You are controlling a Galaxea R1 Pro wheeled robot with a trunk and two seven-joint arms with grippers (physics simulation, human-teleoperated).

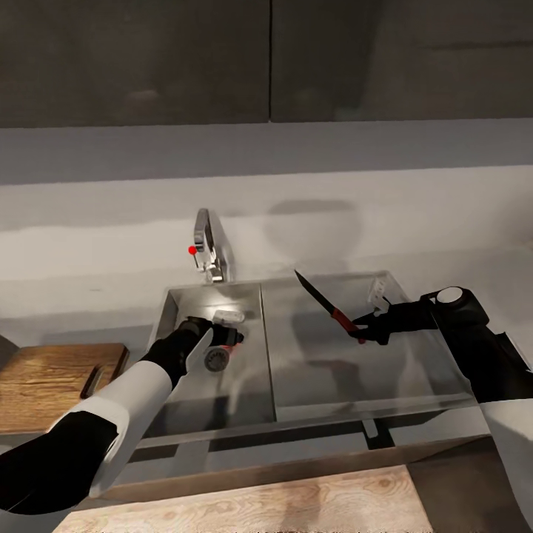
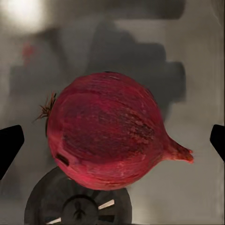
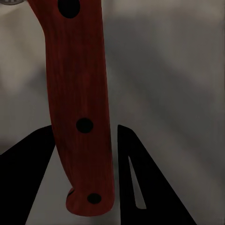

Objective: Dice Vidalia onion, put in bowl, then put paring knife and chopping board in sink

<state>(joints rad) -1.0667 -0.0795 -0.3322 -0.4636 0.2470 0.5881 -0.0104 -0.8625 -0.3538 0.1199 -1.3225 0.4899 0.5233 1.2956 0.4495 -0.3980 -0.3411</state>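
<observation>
A long smooth grey countertop (image 1: 66,303) carries the rectangular stainless steel sink (image 1: 222,400) with its flat drainboard and a chrome angular tap (image 1: 209,248) marked by a red dot. At the left, a brown wooden chopping board (image 1: 44,385) with a slot handle lies on the counter. The right gripper (image 1: 364,329) clenches the red handle of the dark-bladed paring knife (image 1: 326,302), held above the drainboard. The left gripper (image 1: 222,342) reaches into the basin, fingers spread wide on either side of the rounded pinkish-red Vidalia onion (image 2: 110,131), which sits by the round drain (image 2: 77,201).
</observation>
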